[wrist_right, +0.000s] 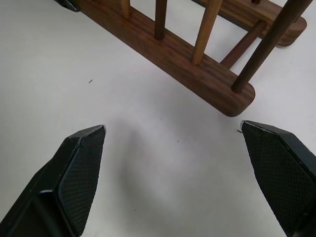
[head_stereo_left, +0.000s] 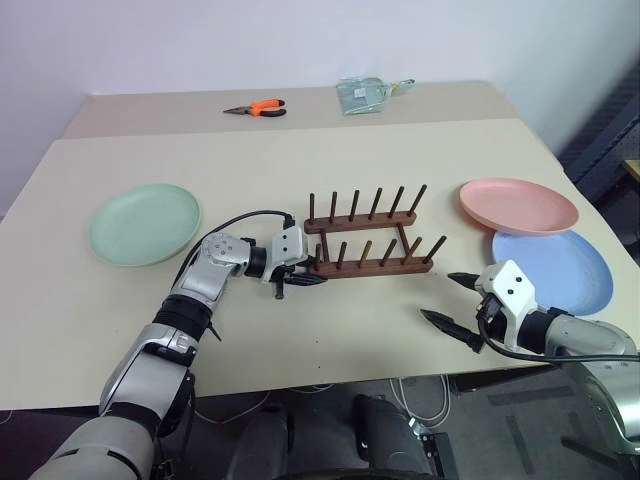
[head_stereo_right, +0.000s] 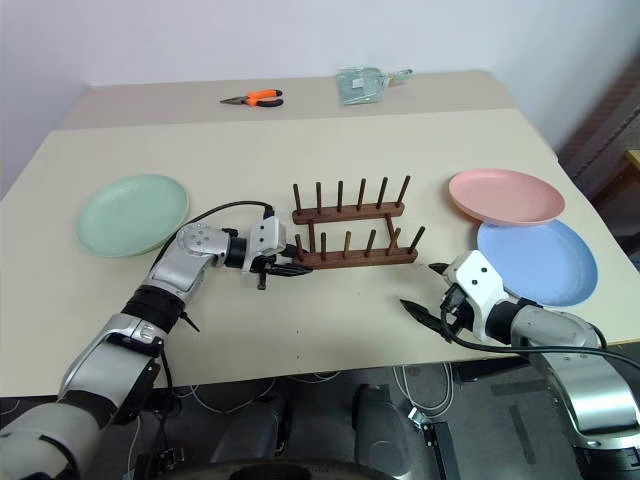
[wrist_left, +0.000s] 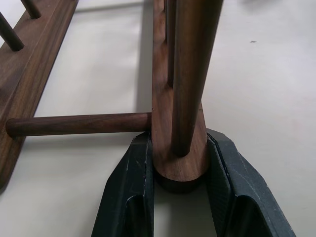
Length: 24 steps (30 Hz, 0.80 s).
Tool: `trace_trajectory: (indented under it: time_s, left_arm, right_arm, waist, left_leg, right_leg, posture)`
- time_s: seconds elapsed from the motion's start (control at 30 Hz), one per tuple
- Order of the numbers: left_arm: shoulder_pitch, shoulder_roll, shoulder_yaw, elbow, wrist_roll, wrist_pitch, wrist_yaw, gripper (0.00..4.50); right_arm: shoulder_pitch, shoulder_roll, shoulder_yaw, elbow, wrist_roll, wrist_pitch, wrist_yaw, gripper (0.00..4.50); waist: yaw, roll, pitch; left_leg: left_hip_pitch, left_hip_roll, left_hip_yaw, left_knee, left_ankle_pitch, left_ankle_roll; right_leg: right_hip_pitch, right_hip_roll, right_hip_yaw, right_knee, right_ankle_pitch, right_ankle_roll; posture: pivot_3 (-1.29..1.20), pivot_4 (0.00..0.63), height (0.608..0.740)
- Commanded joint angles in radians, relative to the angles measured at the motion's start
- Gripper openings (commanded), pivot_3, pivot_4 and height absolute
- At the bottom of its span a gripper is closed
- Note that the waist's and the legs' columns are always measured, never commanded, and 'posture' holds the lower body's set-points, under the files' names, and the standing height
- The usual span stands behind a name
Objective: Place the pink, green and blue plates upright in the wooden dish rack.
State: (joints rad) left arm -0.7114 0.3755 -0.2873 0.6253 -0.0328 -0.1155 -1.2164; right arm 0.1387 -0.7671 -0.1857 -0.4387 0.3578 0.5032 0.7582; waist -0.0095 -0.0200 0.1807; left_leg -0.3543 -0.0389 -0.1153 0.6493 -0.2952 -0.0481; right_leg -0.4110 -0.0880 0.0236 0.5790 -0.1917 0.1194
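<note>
The wooden dish rack (head_stereo_left: 368, 240) stands mid-table, one plate (head_stereo_left: 145, 223) to its left, two overlapping plates (head_stereo_left: 519, 205) to its right.

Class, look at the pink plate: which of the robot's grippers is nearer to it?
Right. The right gripper hangs open over the table in front of the pink plate, beside the blue plate. The left gripper clamps the far end of the wooden dish rack.

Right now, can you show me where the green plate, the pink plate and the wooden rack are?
green plate (head_stereo_left: 145, 223), left eye view, its flat middle.
pink plate (head_stereo_left: 518, 205), left eye view, its middle.
wooden dish rack (head_stereo_left: 372, 267), left eye view, its near base bar.
</note>
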Motion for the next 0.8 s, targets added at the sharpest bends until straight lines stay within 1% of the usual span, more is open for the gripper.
trace_trajectory:
  time_s: [0.03, 0.1, 0.13, 0.17, 0.2, 0.23, 0.3, 0.33, 0.37, 0.4, 0.47, 0.57, 0.7, 0.8]
  left_arm:
    - [-0.004, 0.012, 0.014, 0.005, 0.023, 0.009, 0.044, 3.12]
    - [0.017, 0.056, 0.039, -0.021, 0.032, 0.056, 0.086, 4.07]
    - [0.038, 0.080, 0.060, -0.051, 0.018, 0.103, 0.100, 4.47]
    - [0.058, 0.100, 0.077, -0.081, 0.006, 0.137, 0.111, 4.29]
    - [0.092, 0.121, 0.092, -0.136, -0.014, 0.179, 0.109, 4.25]
    - [0.142, 0.148, 0.104, -0.222, -0.041, 0.234, 0.094, 4.02]
    - [0.225, 0.179, 0.113, -0.375, -0.089, 0.316, 0.069, 3.00]
    - [0.265, 0.183, 0.110, -0.461, -0.110, 0.367, 0.073, 2.61]
    - [0.291, 0.186, 0.108, -0.520, -0.123, 0.404, 0.081, 2.04]
    - [0.323, 0.171, 0.088, -0.598, -0.114, 0.437, 0.118, 1.62]
    - [0.362, 0.141, 0.054, -0.701, -0.101, 0.506, 0.176, 1.62]
    - [0.392, 0.033, -0.013, -0.750, -0.025, 0.554, 0.333, 1.62]
    - [0.372, -0.066, -0.035, -0.698, 0.054, 0.580, 0.497, 1.62]
    - [0.338, -0.108, -0.038, -0.614, 0.097, 0.579, 0.594, 1.62]
  right_arm:
    - [-0.020, -0.010, -0.018, -0.047, 0.014, 0.012, -0.003, 4.50]
    - [-0.038, -0.009, -0.013, -0.045, 0.024, 0.037, -0.006, 3.95]
    - [-0.046, -0.009, -0.005, -0.046, 0.025, 0.043, -0.003, 3.67]
    - [-0.053, -0.008, 0.003, -0.048, 0.024, 0.048, -0.005, 3.15]
    - [-0.061, -0.006, 0.020, -0.047, 0.014, 0.056, -0.012, 2.67]
    - [-0.069, -0.002, 0.040, -0.042, 0.001, 0.060, -0.018, 2.22]
    - [-0.081, 0.002, 0.073, -0.033, -0.022, 0.064, -0.030, 1.16]
    - [-0.091, 0.005, 0.096, -0.022, -0.044, 0.065, -0.046, 0.75]
    - [-0.098, 0.007, 0.111, -0.014, -0.060, 0.067, -0.057, 0.20]
    - [-0.113, 0.017, 0.137, 0.010, -0.086, 0.056, -0.073, 0.00]
    - [-0.137, 0.032, 0.181, 0.051, -0.135, 0.025, -0.098, 0.00]
    - [-0.215, 0.084, 0.246, 0.167, -0.221, -0.013, -0.164, 0.00]
    - [-0.290, 0.122, 0.292, 0.282, -0.289, -0.064, -0.194, 0.00]
    - [-0.349, 0.148, 0.306, 0.377, -0.332, -0.109, -0.223, 0.00]
  waist:
    - [0.000, 0.000, 0.000]
    - [-0.001, 0.000, 0.000]
    - [-0.004, 0.000, 0.000]
    - [-0.008, 0.000, 0.000]
    - [-0.012, 0.000, 0.000]
    - [-0.012, 0.000, 0.000]
    - [-0.013, 0.000, -0.001]
    - [-0.009, 0.000, -0.001]
    - [-0.006, 0.000, -0.001]
    - [0.000, 0.001, -0.001]
    - [0.012, 0.000, -0.001]
    - [0.023, 0.000, -0.001]
    - [0.021, 0.000, -0.001]
    - [0.021, -0.001, -0.002]
  left_leg:
    - [0.000, 0.000, 0.000, 0.000, 0.000, 0.000]
    - [0.000, 0.000, 0.000, 0.000, 0.000, 0.000]
    - [0.000, 0.000, 0.000, 0.000, 0.000, 0.000]
    - [0.001, 0.000, 0.000, 0.000, 0.000, 0.000]
    - [0.001, 0.001, 0.000, -0.001, 0.000, 0.000]
    - [0.001, 0.001, 0.000, -0.002, -0.001, 0.001]
    - [0.003, 0.002, 0.000, -0.003, -0.001, 0.001]
    - [0.003, 0.002, 0.000, -0.003, -0.001, 0.001]
    - [0.002, 0.002, 0.000, -0.002, -0.001, 0.001]
    - [0.002, 0.002, 0.000, -0.002, -0.001, 0.001]
    - [0.000, 0.001, 0.000, 0.000, -0.001, 0.001]
    - [0.000, 0.000, 0.000, 0.002, -0.001, 0.001]
    - [0.001, -0.001, 0.000, 0.002, -0.001, 0.001]
    - [0.002, -0.001, 0.000, 0.002, 0.000, 0.001]
  right_leg:
    - [0.000, 0.000, 0.000, 0.000, 0.000, 0.000]
    - [0.000, 0.000, 0.000, 0.000, 0.000, 0.000]
    - [0.000, 0.000, 0.000, 0.000, 0.000, 0.000]
    - [0.000, 0.000, 0.000, 0.000, 0.000, 0.000]
    - [0.000, 0.001, 0.000, 0.001, 0.000, 0.000]
    - [0.000, 0.001, 0.000, 0.001, 0.000, 0.001]
    - [-0.001, 0.001, 0.000, 0.002, 0.000, 0.000]
    - [-0.001, 0.001, 0.000, 0.003, 0.000, 0.000]
    - [-0.001, 0.001, 0.000, 0.002, 0.000, 0.000]
    - [-0.001, 0.001, 0.000, 0.002, -0.001, -0.002]
    - [0.000, 0.000, 0.000, 0.000, -0.002, -0.003]
    - [0.002, -0.001, 0.000, -0.001, -0.002, -0.003]
    - [0.002, -0.001, 0.000, 0.000, -0.002, -0.003]
    - [0.003, 0.000, 0.000, 0.001, -0.001, -0.003]
  posture:
    - [0.00, 0.150, 0.740]
    - [0.00, 0.150, 0.740]
    - [0.00, 0.150, 0.740]
    - [0.00, 0.150, 0.740]
    - [0.00, 0.150, 0.740]
    - [0.00, 0.150, 0.740]
    - [0.00, 0.150, 0.740]
    - [0.00, 0.150, 0.740]
    - [0.00, 0.150, 0.740]
    - [0.00, 0.150, 0.740]
    - [0.00, 0.150, 0.740]
    - [0.00, 0.150, 0.740]
    - [0.00, 0.150, 0.740]
    - [0.00, 0.150, 0.740]
